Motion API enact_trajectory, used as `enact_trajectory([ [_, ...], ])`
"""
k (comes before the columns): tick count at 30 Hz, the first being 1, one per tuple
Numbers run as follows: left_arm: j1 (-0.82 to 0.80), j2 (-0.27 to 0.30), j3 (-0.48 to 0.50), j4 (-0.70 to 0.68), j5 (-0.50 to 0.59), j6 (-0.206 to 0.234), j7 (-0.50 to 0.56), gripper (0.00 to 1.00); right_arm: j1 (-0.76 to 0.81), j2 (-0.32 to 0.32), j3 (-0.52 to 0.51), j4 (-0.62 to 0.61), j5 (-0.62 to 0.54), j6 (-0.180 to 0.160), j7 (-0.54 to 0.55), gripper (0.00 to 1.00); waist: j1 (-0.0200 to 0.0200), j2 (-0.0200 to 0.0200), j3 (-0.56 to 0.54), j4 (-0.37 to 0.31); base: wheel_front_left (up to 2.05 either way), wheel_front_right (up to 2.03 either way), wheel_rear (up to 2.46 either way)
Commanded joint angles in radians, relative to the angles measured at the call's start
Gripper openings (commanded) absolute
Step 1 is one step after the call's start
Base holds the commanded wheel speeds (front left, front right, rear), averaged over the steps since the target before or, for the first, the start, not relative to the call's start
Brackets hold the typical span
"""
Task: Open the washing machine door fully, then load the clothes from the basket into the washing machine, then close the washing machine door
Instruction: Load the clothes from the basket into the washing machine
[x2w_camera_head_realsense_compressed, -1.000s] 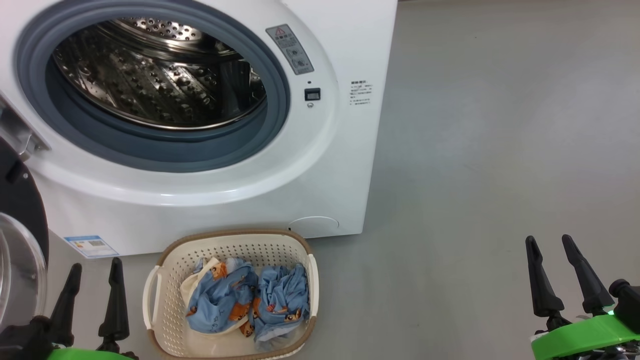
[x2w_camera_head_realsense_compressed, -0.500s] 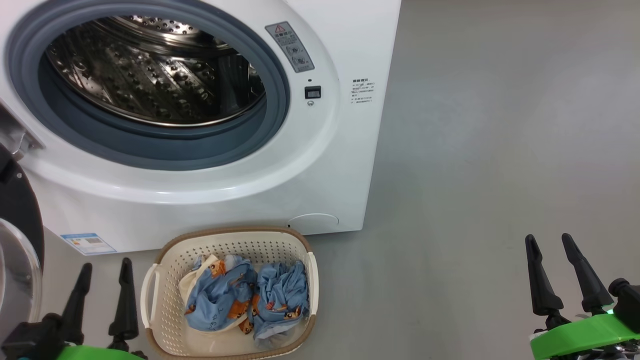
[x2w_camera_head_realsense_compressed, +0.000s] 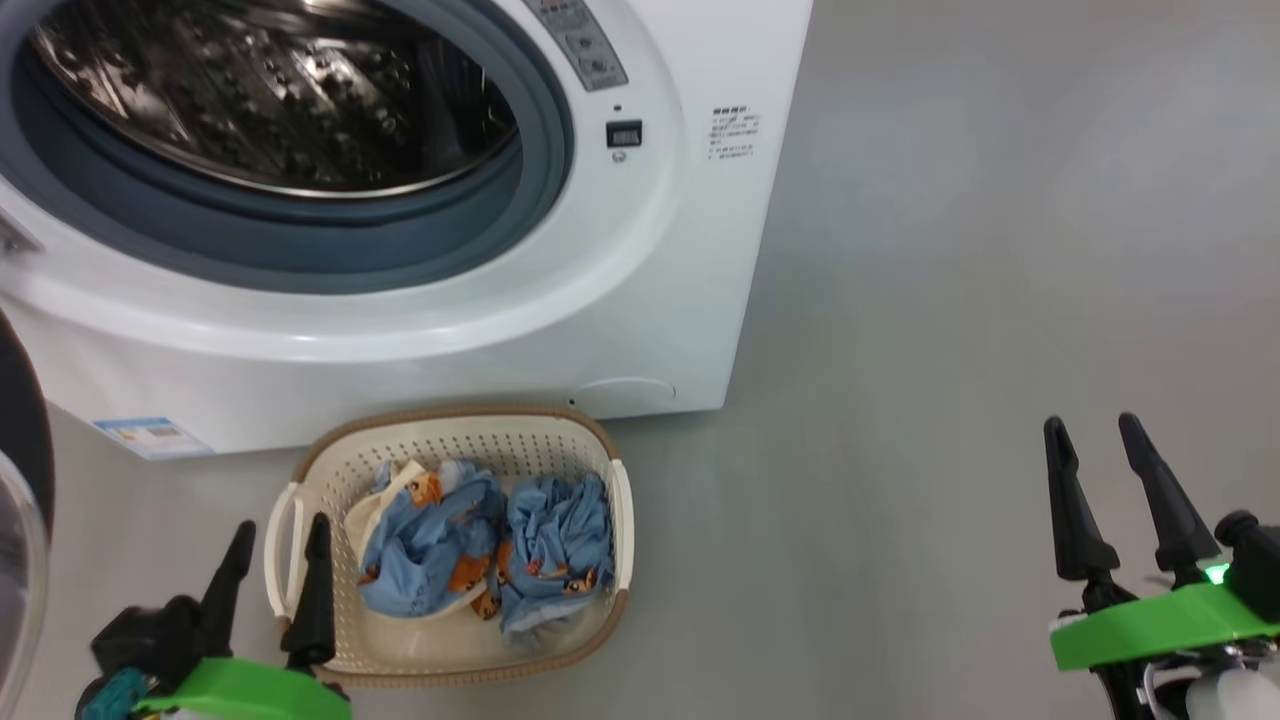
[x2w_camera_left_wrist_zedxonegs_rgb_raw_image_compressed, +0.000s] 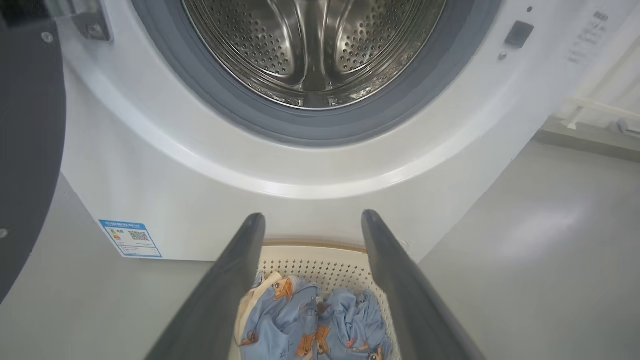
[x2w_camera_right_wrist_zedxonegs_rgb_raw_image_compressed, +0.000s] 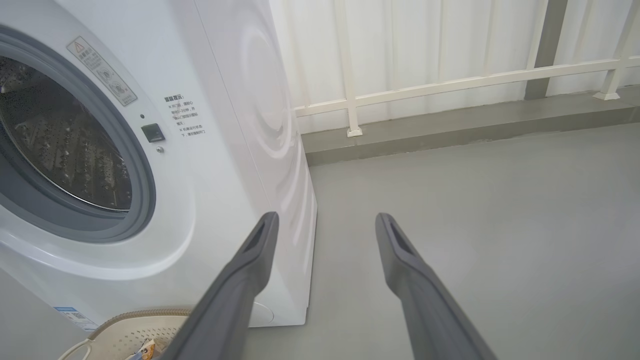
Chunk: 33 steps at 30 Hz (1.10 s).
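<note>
The left tool (x2w_camera_head_realsense_compressed: 282, 522) has its fingers spread wide and holds nothing. It hovers over the near left corner of the basket (x2w_camera_head_realsense_compressed: 452, 413). The clothes (x2w_camera_head_realsense_compressed: 480, 555) lie bunched inside, just ahead of its tips and a little to its right. Beyond them stands the washing machine (x2w_camera_head_realsense_compressed: 400, 340) with its steel drum (x2w_camera_left_wrist_zedxonegs_rgb_raw_image_compressed: 310, 45) exposed. The washing machine door (x2w_camera_left_wrist_zedxonegs_rgb_raw_image_compressed: 30, 125) is swung out on this tool's left. The right tool (x2w_camera_head_realsense_compressed: 1089, 420), also spread and empty, hangs over bare floor (x2w_camera_head_realsense_compressed: 950, 300), with the basket well off to its left.

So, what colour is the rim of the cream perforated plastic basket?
The woven-look rim is brown; clearest in the head view.
</note>
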Motion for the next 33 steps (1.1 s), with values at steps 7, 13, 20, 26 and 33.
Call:
enact_trajectory([
  [7,-0.128,0.01,-0.017,0.153,-0.007,0.001,-0.006,1.0,-0.074,0.001,0.029,-0.032,-0.008,0.006,-0.012,1.0,0.0,0.0,0.107,-0.01,0.0,0.0,0.0],
  [13,-0.215,0.019,-0.066,0.286,-0.016,0.001,-0.006,1.0,-0.117,0.012,0.04,-0.039,-0.011,0.006,-0.012,1.0,0.0,0.0,0.178,-0.02,0.0,0.0,0.0],
  [20,-0.332,0.033,-0.148,0.455,-0.027,0.001,-0.006,1.0,-0.161,0.022,0.05,-0.044,-0.015,0.006,-0.012,1.0,0.0,0.0,0.252,-0.028,0.0,0.0,0.0],
  [26,-0.421,0.04,-0.237,0.589,-0.035,0.001,-0.006,1.0,-0.193,0.03,0.062,-0.05,-0.017,0.006,-0.012,1.0,0.0,0.0,0.304,-0.038,0.0,0.0,0.0],
  [33,-0.534,0.058,-0.308,0.724,-0.054,0.001,0.01,1.0,-0.23,0.038,0.075,-0.063,-0.021,0.006,-0.012,1.0,0.0,0.0,0.373,-0.054,0.0,0.0,0.0],
])
